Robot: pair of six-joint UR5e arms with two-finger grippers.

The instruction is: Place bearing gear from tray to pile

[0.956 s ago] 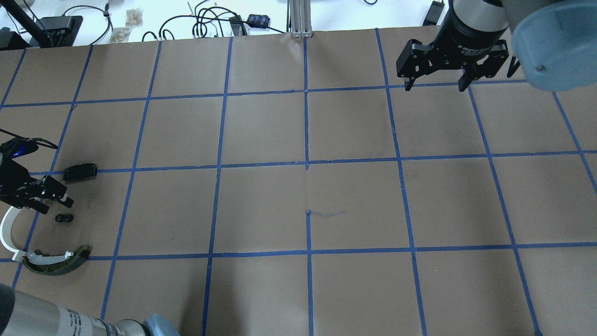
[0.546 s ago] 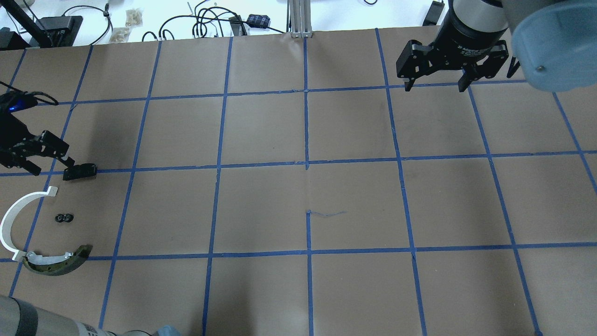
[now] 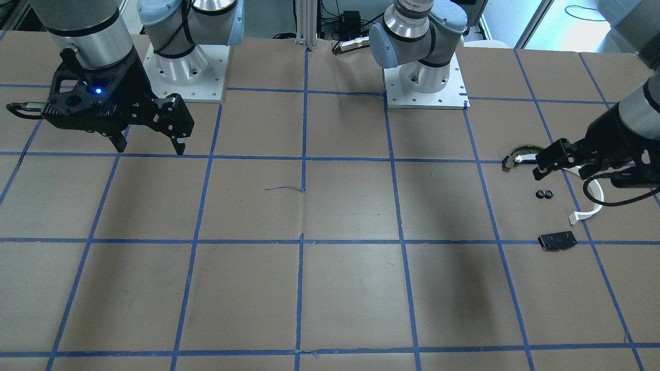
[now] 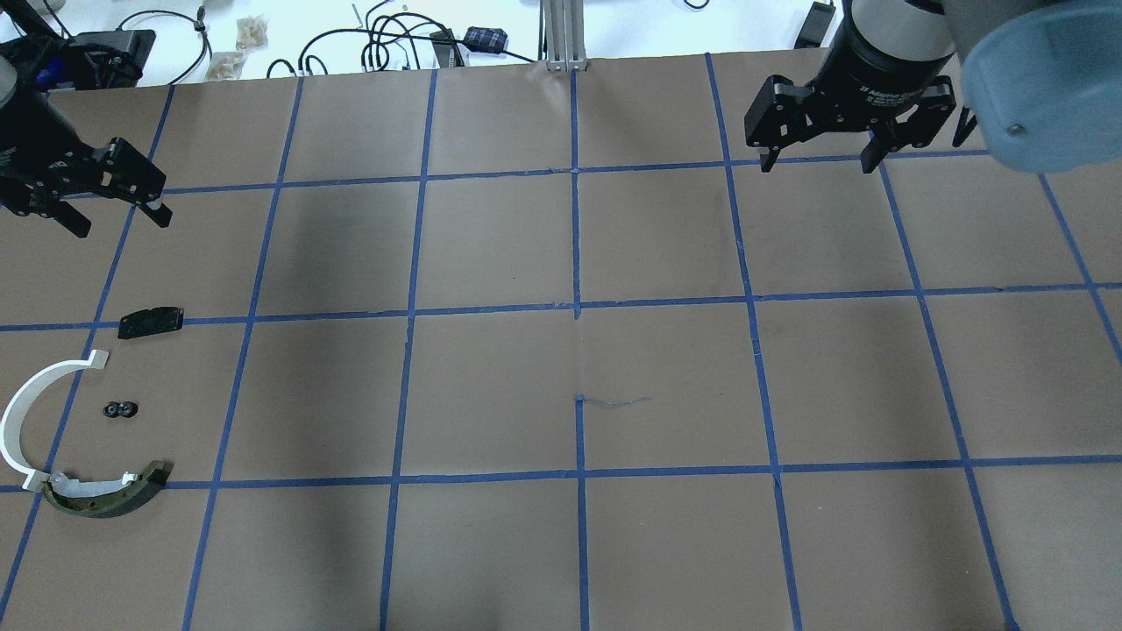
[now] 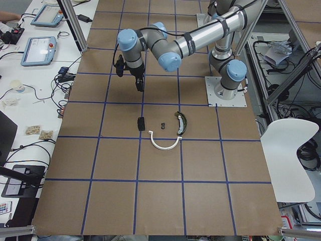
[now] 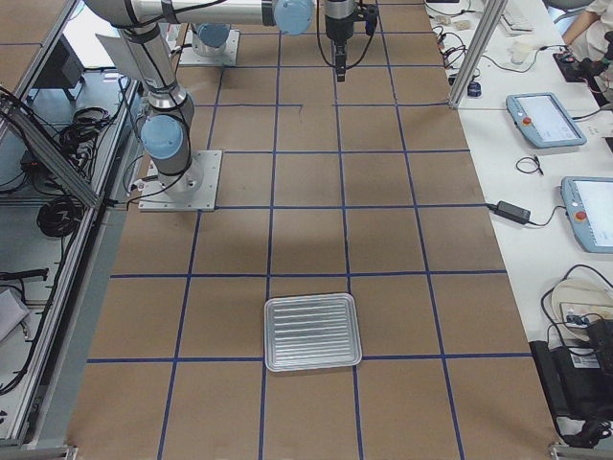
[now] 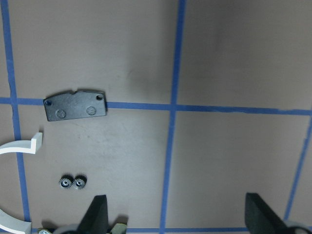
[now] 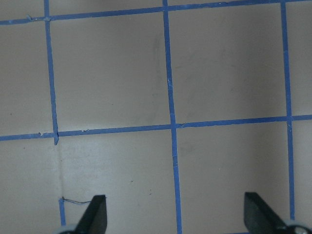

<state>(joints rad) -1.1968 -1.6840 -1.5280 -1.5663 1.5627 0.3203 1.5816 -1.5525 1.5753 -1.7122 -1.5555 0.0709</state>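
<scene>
Two small black bearing gears (image 4: pixel 121 409) (image 7: pixel 72 182) lie side by side on the brown paper, inside the pile. Around them are a thin white half-ring (image 4: pixel 24 412), a dark curved piece with a white strip (image 4: pixel 105 496) and a flat black plate (image 4: pixel 151 322) (image 7: pixel 75 105). My left gripper (image 4: pixel 123 223) hangs open and holds nothing, well above and past the plate. Its fingers (image 7: pixel 97 214) frame bare paper in the left wrist view. My right gripper (image 4: pixel 820 165) (image 3: pixel 151 148) is open at the far right, holding nothing. The silver ribbed tray (image 6: pixel 312 332) shows only in the exterior right view, with nothing on it.
Blue tape lines divide the brown paper into squares. Cables and small boxes (image 4: pixel 403 39) lie beyond the table's far edge. Both arm bases (image 3: pixel 423 82) stand on the robot's side of the table. Pendants and cables sit on side benches (image 6: pixel 546 120).
My left gripper has pulled up and away from the gears, from beside them to past the black plate, staying open. The gears and the right arm have not moved.
</scene>
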